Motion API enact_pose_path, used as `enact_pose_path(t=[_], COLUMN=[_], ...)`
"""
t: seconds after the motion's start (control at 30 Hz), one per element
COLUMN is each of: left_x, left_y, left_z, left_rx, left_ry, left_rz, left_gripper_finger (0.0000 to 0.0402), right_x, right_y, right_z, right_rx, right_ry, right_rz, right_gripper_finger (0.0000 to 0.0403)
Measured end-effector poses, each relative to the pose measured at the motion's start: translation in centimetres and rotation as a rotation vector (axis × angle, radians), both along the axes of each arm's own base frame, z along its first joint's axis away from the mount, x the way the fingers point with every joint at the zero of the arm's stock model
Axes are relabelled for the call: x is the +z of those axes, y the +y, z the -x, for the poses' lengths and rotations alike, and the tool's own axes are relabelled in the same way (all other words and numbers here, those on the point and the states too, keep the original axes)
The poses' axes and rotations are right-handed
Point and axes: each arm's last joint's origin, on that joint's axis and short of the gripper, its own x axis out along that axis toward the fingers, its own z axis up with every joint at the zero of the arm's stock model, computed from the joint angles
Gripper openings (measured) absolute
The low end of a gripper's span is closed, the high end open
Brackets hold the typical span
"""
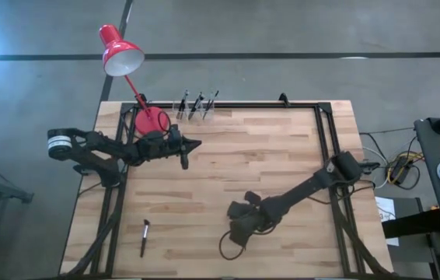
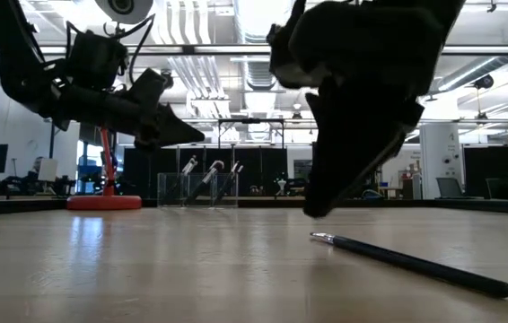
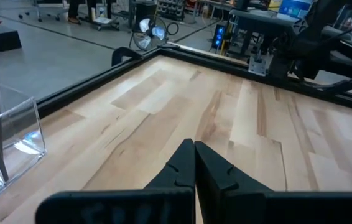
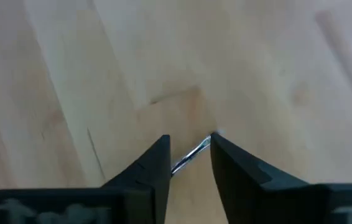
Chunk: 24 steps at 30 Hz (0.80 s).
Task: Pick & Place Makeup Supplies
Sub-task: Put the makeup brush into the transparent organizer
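A dark slim makeup brush (image 2: 416, 261) lies flat on the wooden table near its front edge. Its silvery end (image 4: 191, 155) shows between the fingers of my right gripper (image 4: 188, 142). That gripper (image 2: 312, 212) is open, points down and hangs just above that end without touching it. A second brush (image 1: 144, 237) lies flat at the front left. Three brushes (image 1: 197, 103) stand leaning in a clear holder (image 2: 198, 190) at the far edge. My left gripper (image 1: 197, 144) is shut and empty, held level above the table just in front of the holder (image 3: 8, 143).
A red desk lamp (image 1: 123, 54) stands with its base (image 2: 103, 202) on the table's far left corner, beside the holder. A black frame (image 1: 325, 140) runs along the table's edges. Bare wood lies between the two arms.
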Motion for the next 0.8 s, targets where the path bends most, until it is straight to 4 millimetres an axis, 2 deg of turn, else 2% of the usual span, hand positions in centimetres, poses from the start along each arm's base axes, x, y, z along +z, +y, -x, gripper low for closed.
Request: enact_pose_path(t=[0.13,0.3,0.53,0.8], left_x=[-0.1,-0.1,-0.2,-0.2], left_y=[0.0,0.0,0.0,0.0], left_z=[0.0,0.0,0.0,0.0], left_rx=[0.0,0.0,0.0,0.001], left_ry=[0.012,0.013,0.015,0.013], left_rz=[0.004,0.005,0.006,0.014], left_gripper_finger=[0.0,0.0,0.0,0.0], right_x=[-0.6,-1.0,-1.2,-1.9], right_y=[0.1,-0.2,-0.9,-0.7], right_z=[-0.2,-0.1,-0.3,-0.4], right_rx=[-0.022,-0.055,-0.061,-0.009], right_ry=[0.067,0.089,0.101,0.129], right_rz=[0.005,-0.005,0.002,0.001], right_gripper_finger=[0.0126,0.0127,0.0104,0.007])
